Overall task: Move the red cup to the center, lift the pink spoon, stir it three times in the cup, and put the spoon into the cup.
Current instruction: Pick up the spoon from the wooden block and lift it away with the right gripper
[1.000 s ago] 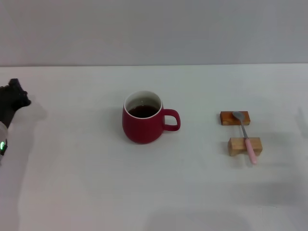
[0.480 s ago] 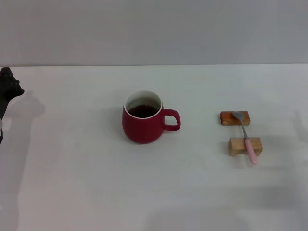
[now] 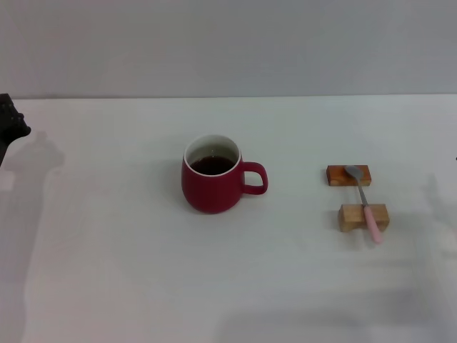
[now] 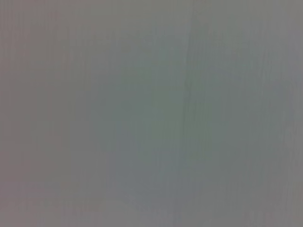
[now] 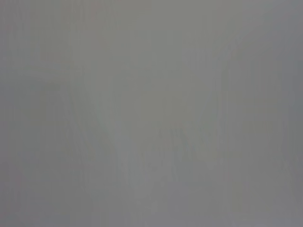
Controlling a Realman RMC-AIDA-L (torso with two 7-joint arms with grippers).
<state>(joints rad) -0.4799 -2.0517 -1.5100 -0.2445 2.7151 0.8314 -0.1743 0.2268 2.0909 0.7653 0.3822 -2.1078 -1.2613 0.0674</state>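
Observation:
The red cup (image 3: 212, 184) stands upright near the middle of the white table, handle pointing right, dark liquid inside. Well to its right lies the pink spoon (image 3: 364, 204), resting across two small wooden blocks, with its grey bowl on the far block and its pink handle over the near one. Only a dark tip of my left gripper (image 3: 10, 125) shows at the far left edge of the head view, far from the cup. My right gripper is out of view. Both wrist views show only a plain grey surface.
The far wooden block (image 3: 348, 175) and the near wooden block (image 3: 363, 217) sit right of the cup. The white table (image 3: 128, 271) meets a grey wall at the back.
My left arm has drawn back up and to the left, so less of it shows at the frame edge. The cup and spoon have not moved.

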